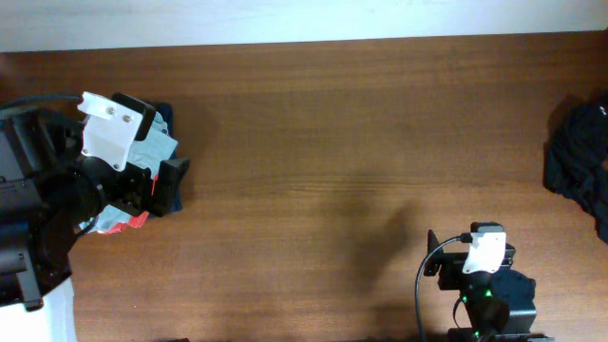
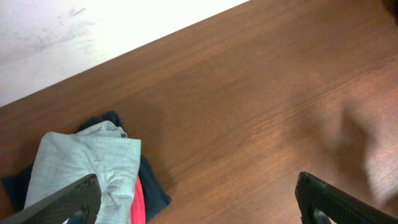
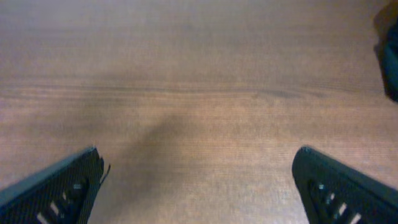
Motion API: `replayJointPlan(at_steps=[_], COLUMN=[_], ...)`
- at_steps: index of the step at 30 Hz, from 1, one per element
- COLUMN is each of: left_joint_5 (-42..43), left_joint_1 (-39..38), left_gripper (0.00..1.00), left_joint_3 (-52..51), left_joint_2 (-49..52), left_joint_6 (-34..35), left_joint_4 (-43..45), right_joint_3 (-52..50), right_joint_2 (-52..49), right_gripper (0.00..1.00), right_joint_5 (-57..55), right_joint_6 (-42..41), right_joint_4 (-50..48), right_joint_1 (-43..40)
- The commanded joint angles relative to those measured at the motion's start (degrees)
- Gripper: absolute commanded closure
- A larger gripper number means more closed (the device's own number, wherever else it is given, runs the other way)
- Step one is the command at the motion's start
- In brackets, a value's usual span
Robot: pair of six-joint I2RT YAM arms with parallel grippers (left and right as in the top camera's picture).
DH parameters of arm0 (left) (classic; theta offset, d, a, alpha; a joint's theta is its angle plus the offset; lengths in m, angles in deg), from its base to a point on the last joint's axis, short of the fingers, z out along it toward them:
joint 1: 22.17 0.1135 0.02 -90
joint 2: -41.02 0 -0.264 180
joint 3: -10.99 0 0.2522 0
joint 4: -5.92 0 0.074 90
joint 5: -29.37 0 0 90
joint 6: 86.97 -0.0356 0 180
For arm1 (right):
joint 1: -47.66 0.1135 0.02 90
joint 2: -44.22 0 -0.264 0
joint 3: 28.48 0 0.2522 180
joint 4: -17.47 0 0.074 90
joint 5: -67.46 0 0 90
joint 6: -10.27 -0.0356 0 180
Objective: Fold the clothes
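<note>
Grey-blue t-shirt (image 2: 87, 162) folded beneath left hand (image 2: 199, 199), spread wide | right hand (image 3: 199, 186) spread wide above table (image 3: 199, 62)

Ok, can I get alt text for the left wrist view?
A pale grey-blue t-shirt lies folded at lower left on a wooden table, over a dark blue garment and a red garment. The left gripper is open and empty, its dark fingers showing in the bottom corners.

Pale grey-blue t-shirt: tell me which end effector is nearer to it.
Left. The left end effector is right above the t-shirt; the right end effector is far across the table, over bare wood.
</note>
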Motion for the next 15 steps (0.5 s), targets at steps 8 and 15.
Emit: replayJointPlan(at_steps=[8, 15], left_joint_5=[-0.24, -0.24], left_joint_1=[-0.22, -0.22], left_gripper=[0.01, 0.01], left_joint_3=[-0.15, -0.15], left_joint_2=[-0.09, -0.09], left_joint_6=[0.55, 0.55], left_joint_4=[-0.09, -0.09], right_joint_3=[-7.69, -7.69], right_joint_2=[4.0, 3.93], right_gripper=[0.01, 0.01], right_joint_5=[3.72, 4.0], right_joint_6=[-0.2, -0.17], right_joint_4=[-5.14, -5.29], right_joint_1=[-0.33, -0.33])
